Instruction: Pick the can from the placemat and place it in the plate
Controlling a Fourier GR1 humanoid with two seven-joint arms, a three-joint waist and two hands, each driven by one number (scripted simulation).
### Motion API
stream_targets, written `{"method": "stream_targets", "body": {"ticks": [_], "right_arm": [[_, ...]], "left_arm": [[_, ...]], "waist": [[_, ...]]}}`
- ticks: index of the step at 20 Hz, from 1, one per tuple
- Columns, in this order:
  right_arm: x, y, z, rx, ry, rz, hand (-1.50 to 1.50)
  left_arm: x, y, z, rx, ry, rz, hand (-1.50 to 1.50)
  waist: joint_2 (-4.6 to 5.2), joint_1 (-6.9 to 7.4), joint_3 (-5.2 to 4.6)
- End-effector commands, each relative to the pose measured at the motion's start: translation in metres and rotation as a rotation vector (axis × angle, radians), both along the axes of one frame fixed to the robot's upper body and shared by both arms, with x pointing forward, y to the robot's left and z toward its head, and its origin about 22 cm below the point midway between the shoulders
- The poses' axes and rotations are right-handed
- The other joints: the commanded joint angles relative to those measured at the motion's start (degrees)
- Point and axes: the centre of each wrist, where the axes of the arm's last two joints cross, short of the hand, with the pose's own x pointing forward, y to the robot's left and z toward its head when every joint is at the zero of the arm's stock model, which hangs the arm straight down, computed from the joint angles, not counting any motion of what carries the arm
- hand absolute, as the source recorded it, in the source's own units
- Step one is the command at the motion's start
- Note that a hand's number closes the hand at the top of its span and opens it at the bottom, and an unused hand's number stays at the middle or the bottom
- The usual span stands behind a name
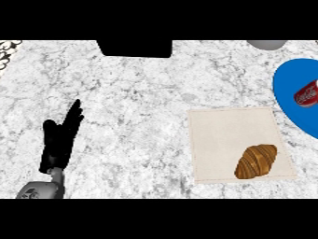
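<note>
The can (313,93) lies on its side on the plate (304,122), at the far right of the counter (134,102), so by my reckoning the placing is done. The risk from here is rolling: a round can lying flat on a smooth, shallow plate could trundle toward the rim if anything knocks it, and the plate runs past the right edge of my view, so I cannot tell how much room it has there. A clumsy pass could also drag the placemat (230,135) and the croissant (256,161) lying on its lower right part. My left hand (58,140) rests low at the left, well apart from all this, fingers straight and holding nothing; my right hand does not show. The can is a red cylinder with white lettering and a pale end; the plate is glossy blue; the placemat is a beige rectangle with a stitched border; the croissant is brown and ridged; the counter is mottled grey-white marble.
</note>
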Motion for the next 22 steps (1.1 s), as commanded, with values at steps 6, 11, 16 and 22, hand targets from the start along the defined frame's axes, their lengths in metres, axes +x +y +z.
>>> {"method": "stream_targets", "body": {"ticks": [6,11,16,22], "right_arm": [[-0.023,-0.013,-0.010,-0.038,0.014,-0.035,-1.50],[-0.030,-0.027,0.004,-0.040,0.016,-0.076,-1.50],[-0.045,-0.034,-0.002,-0.061,0.012,-0.090,-1.50],[-0.059,-0.044,0.000,-0.044,-0.029,-0.129,-1.50]], "left_arm": [[0.008,-0.001,0.003,0.004,0.001,-0.011,0.00],[-0.002,-0.010,-0.001,0.009,-0.005,-0.007,0.00],[0.003,-0.002,0.004,-0.001,0.001,-0.003,0.00],[-0.006,-0.007,-0.011,-0.015,-0.014,0.001,0.00]], "waist": [[0.24,0.18,0.12],[0.12,0.45,0.14],[0.29,0.28,0.21],[0.35,0.13,0.25]]}}
